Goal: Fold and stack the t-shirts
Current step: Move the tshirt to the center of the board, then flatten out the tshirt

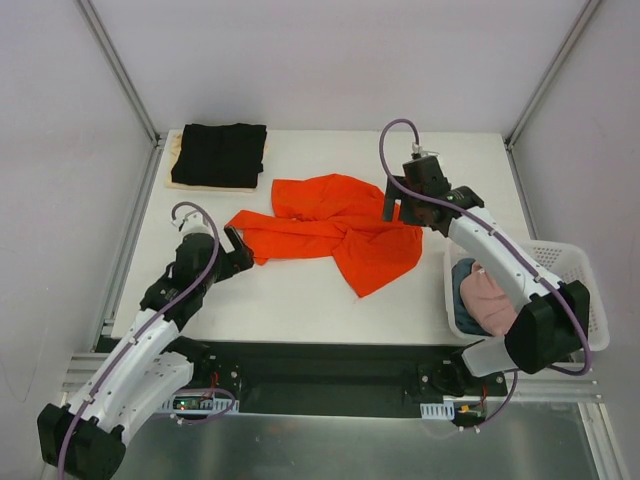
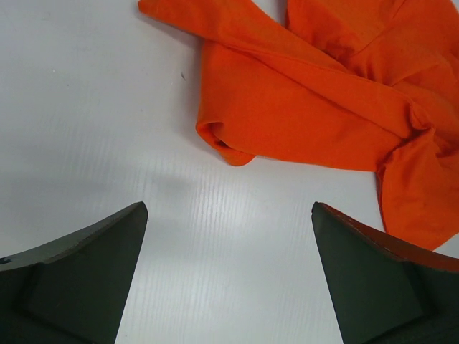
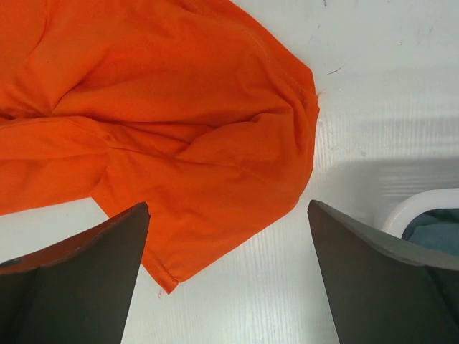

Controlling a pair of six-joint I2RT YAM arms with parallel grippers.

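Note:
A bright orange-red t-shirt point(image 1: 335, 228) lies crumpled in the middle of the table; it also shows in the left wrist view point(image 2: 337, 93) and the right wrist view point(image 3: 172, 129). A folded black t-shirt point(image 1: 220, 153) lies on a cream one at the back left. Pink and dark blue shirts point(image 1: 485, 295) sit in the basket. My left gripper point(image 1: 238, 250) is open and empty, just left of the orange shirt's near-left tip. My right gripper point(image 1: 398, 207) is open and empty above the shirt's right edge.
A white lattice basket point(image 1: 580, 290) stands at the right front edge of the table; its rim shows in the right wrist view point(image 3: 423, 208). Grey enclosure walls and metal posts ring the table.

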